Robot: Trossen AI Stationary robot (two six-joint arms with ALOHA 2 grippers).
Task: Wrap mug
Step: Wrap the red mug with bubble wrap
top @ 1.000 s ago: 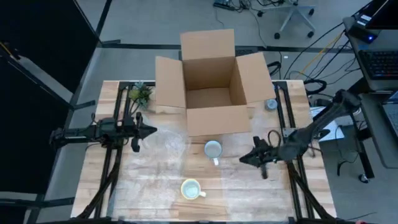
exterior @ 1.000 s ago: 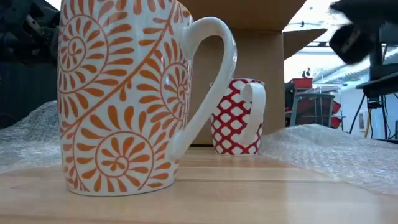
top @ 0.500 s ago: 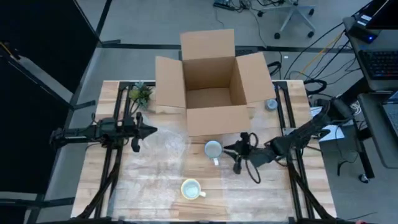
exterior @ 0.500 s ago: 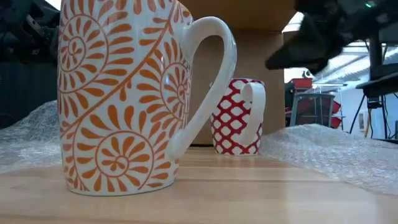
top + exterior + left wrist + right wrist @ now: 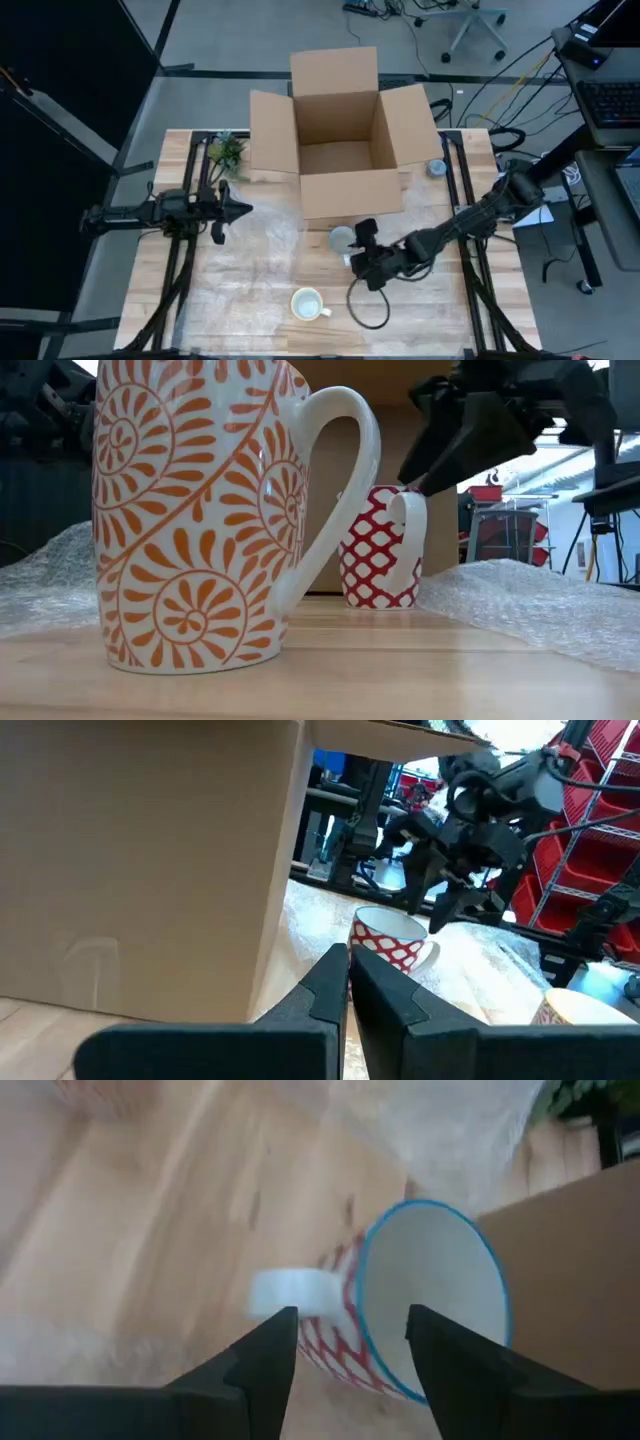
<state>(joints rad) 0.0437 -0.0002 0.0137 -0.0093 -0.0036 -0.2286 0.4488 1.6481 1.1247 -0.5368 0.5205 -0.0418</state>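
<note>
Right fingers (image 5: 262, 1355) apart above the red-patterned mug (image 5: 420, 1305), its handle between them.

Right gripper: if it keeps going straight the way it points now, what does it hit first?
Most likely the red-patterned mug: the open right gripper points at its handle and rim. Depth is unclear.

no legible text, label, brand, number or sign on any item in any view.
</note>
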